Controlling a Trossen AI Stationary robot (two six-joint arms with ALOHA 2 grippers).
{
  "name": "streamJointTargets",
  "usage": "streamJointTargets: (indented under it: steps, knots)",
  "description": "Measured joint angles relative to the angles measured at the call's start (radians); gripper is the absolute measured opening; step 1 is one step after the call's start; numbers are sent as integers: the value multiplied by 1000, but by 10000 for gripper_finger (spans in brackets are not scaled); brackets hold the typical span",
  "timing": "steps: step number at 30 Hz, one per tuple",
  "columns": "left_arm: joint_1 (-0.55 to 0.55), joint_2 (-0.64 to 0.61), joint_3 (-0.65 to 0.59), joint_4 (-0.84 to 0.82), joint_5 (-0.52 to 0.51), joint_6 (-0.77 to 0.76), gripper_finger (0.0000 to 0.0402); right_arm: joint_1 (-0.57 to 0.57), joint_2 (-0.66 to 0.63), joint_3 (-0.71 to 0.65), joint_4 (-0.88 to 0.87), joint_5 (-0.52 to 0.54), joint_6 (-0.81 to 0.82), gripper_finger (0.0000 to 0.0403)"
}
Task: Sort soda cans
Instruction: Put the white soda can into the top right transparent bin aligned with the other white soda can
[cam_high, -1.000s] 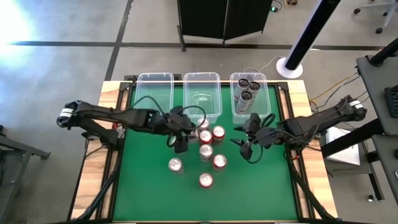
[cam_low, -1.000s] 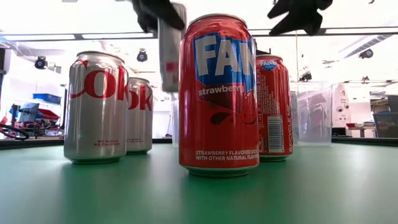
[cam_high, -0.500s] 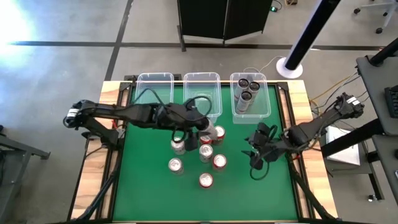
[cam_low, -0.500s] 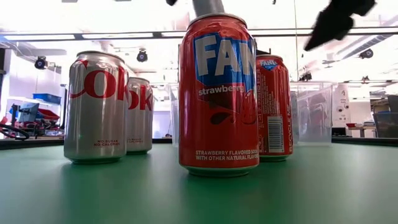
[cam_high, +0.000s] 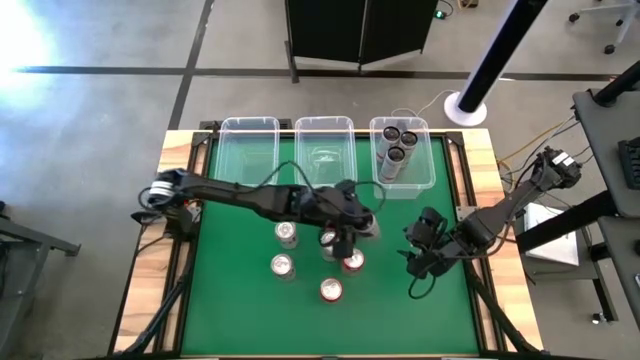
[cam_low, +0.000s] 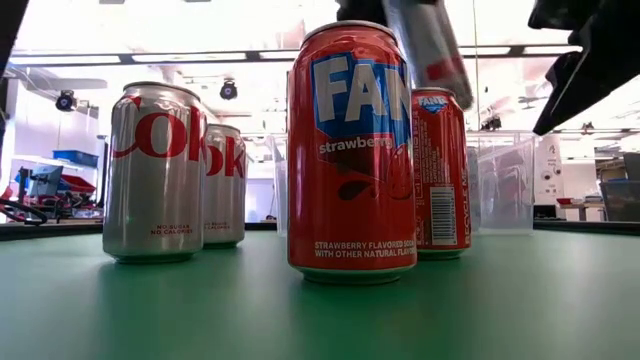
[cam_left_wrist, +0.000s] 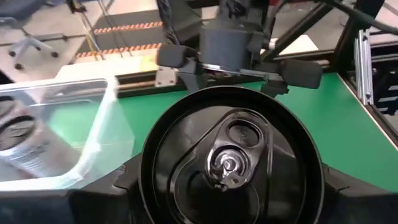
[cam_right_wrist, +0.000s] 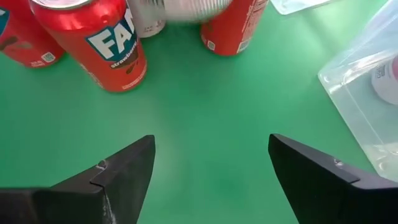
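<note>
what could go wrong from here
1. The left gripper holds a can tilted above the standing red cans; if it slips, it may knock them over.
2. The right gripper, fingers open, sits close beside the outstretched left arm, so the two arms could collide if either moves toward the other.
3. The right bin already holds three cans, so another may land on them.

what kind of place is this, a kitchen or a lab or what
Most likely a robotics lab or workshop, not a kitchen: two robot arms are mounted at a green-topped table on a bare concrete floor, and an office chair stands in the room beyond.
</note>
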Motion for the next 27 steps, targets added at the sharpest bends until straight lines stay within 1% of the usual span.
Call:
streamJointTargets:
  steps: [4,8,10,17,22,27]
  knots:
    - [0,65,41,3,12,0,241,17,-5,0,-8,-1,3,317]
    - [-4,121,67,-10,12,-6,241,31,-24,15,-119,0,50,314]
    - [-8,150,78,-15,12,-11,241,33,-35,19,-137,2,65,310]
    - [-16,242,126,-31,14,-24,241,33,-40,20,-61,1,45,303]
    - [-13,286,167,-87,11,-25,242,33,-23,20,-28,-1,19,317]
    - [-13,308,172,-101,12,-21,257,33,-1,20,-7,0,9,332]
